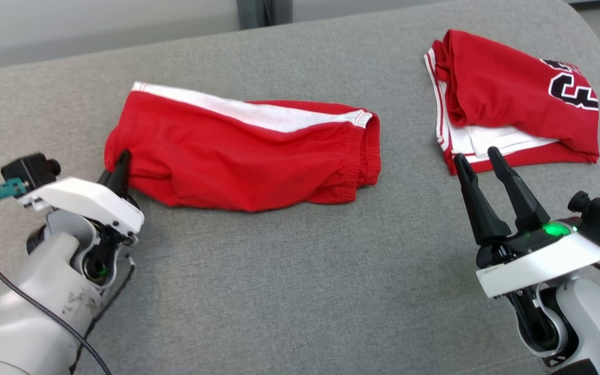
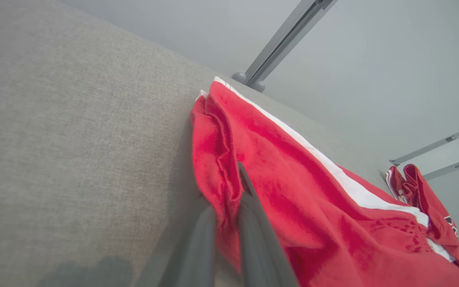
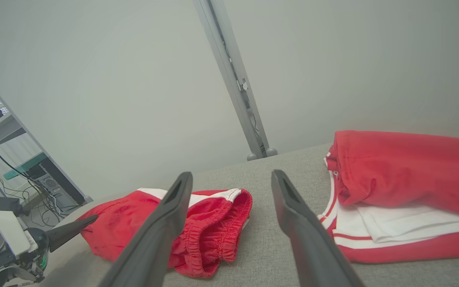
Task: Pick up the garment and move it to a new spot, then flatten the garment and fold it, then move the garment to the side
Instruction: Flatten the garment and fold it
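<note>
The garment, red shorts (image 1: 248, 156) with a white side stripe, lies folded in half lengthwise across the middle of the grey padded table (image 1: 300, 291). My left gripper (image 1: 122, 159) is shut on the shorts' left edge. In the left wrist view its fingers (image 2: 249, 207) pinch a fold of the red cloth (image 2: 293, 191). My right gripper (image 1: 476, 154) stands open above the table at the right, nothing between its fingers. In the right wrist view, the right gripper (image 3: 231, 175) points between the shorts (image 3: 213, 223) and a second red piece. The left gripper (image 3: 74, 227) shows there at the shorts' far end.
A folded red and white jersey (image 1: 508, 94) with a black number lies at the table's back right, just beyond my right fingertips; it also appears in the right wrist view (image 3: 405, 171). A metal post (image 3: 233, 79) rises behind the table. Bare grey cloth spreads along the front.
</note>
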{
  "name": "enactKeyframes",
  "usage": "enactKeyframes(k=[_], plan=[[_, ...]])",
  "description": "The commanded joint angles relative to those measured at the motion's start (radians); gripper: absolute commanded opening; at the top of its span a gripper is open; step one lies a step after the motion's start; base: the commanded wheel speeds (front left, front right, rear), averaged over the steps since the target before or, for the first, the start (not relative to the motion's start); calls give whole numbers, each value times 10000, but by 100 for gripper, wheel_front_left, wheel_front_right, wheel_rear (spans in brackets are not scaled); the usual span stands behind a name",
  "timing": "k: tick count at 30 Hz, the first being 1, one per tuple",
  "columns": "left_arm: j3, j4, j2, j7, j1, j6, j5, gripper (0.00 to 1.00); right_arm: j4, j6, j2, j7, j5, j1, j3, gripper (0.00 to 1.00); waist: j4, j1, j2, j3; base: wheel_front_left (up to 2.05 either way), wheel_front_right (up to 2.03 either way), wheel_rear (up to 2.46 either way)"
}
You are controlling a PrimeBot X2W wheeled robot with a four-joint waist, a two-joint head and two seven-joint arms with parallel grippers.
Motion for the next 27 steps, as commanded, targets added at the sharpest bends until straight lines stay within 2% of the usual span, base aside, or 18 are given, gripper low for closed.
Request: enactKeyframes(k=[1,9,17,22,27], plan=[[98,64,-61,-167,207,-14,-38,0,51,3,-47,-1,-3,199,1,100,266,0,0,-347,0,0,0],[457,3,-636,-525,1177,-16,314,0,267,3,-53,-1,134,570,-60,100,805,0,0,-1072,0,0,0],[1911,-124,-1111,-521,2122,-14,1892,0,303,3,-31,-1,164,916,-182,100,1232,0,0,-1506,0,0,0],[2415,-334,-1475,-521,2783,-14,2684,0,274,3,-46,-1,172,1045,-188,100,1383,0,0,-1587,0,0,0],[3207,-571,-1599,-522,3250,71,3428,0,219,3,-40,-1,158,1162,-212,100,1465,0,0,-1596,0,0,0]])
